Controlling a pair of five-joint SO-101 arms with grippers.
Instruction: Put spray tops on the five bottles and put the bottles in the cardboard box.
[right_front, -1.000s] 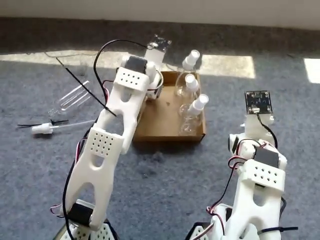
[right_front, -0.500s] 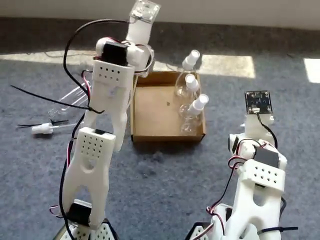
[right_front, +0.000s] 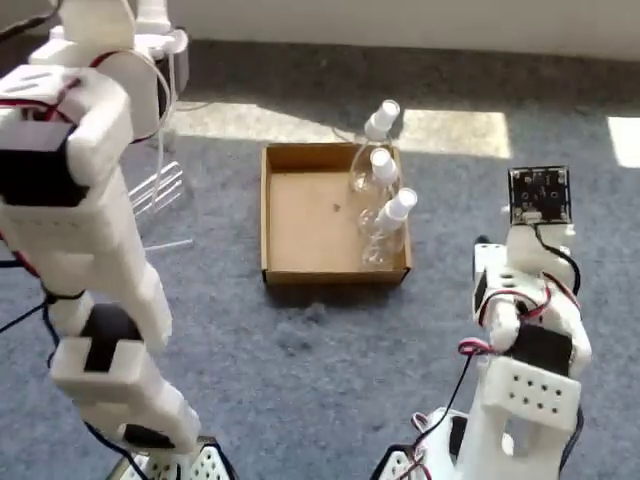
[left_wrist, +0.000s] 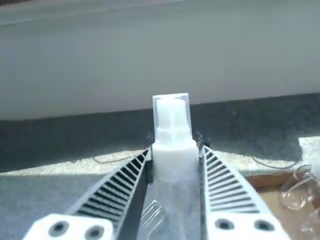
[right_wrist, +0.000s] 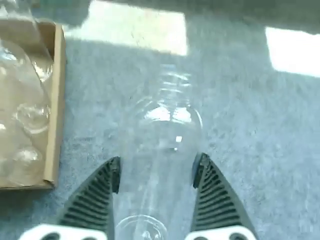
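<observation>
The left gripper clamps a spray top. The right gripper grips a clear bottle, its outline faint.

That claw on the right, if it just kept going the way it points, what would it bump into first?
The right gripper holds a clear bottle ahead of it, so the bottle's base would likely meet the grey carpet first, beside the cardboard box; depth is unclear.

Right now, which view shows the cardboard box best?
The high view: it takes in the whole cardboard box from above, with three capped bottles along one side. The left wrist view catches just a corner of it with bottles; the right wrist view shows one wall and bottles inside.
</observation>
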